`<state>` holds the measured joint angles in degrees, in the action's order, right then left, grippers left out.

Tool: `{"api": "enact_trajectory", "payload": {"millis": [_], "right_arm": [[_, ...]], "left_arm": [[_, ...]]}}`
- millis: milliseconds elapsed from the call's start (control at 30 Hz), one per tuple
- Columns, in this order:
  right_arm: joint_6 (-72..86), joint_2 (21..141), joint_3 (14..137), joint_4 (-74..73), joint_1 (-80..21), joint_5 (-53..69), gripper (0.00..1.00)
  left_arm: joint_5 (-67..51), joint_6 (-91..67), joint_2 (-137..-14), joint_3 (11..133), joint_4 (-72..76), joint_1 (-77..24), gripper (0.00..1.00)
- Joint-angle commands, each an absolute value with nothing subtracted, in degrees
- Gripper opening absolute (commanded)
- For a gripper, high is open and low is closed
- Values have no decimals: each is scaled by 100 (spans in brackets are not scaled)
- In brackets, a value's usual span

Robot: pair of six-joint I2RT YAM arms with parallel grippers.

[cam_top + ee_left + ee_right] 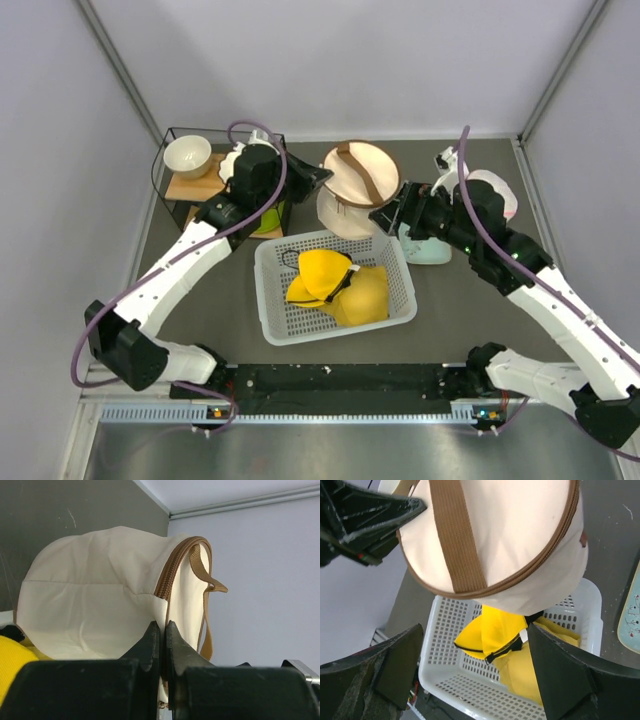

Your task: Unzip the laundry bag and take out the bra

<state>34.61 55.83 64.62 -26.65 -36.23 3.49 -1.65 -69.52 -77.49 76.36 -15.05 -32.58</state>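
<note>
Laundry bag (520,530) looks zipped, its contents hidden.

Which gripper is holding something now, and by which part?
The left gripper pinches the laundry bag at its fabric edge beside the brown zipper trim. The right gripper is open, holding nothing.

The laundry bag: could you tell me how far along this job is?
Done: nothing yet; the zip on the laundry bag looks closed and no bra shows. In hand: the left gripper pinches the bag's fabric below the zip; the right gripper is open beside it. Left: unzipping and removing the bra.
</note>
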Motion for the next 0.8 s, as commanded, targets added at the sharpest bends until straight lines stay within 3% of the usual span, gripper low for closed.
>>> {"api": "enact_trajectory", "payload": {"millis": [0, 367, 567, 667, 767], "right_arm": [[3963, 5634, 6452, -2119, -3656, -62, 88], [5851, 5853, 5574, -581, -3472, -26, 87], [5941, 6142, 5484, 193, -3428, -176, 76], [5959, 6371, 5624, 307, -3305, -27, 53], [5968, 6477, 5730, 396, -3007, 298, 0]], "left_arm": [[141, -7295, -7489, 7708, -1327, -3287, 0], [219, -7506, -7234, 7444, -1266, -3296, 0], [211, -7637, -6970, 7146, -1134, -3313, 0], [185, -7664, -6829, 6917, -1046, -3331, 0], [123, -7506, -6724, 6820, -1037, -3331, 0]]}}
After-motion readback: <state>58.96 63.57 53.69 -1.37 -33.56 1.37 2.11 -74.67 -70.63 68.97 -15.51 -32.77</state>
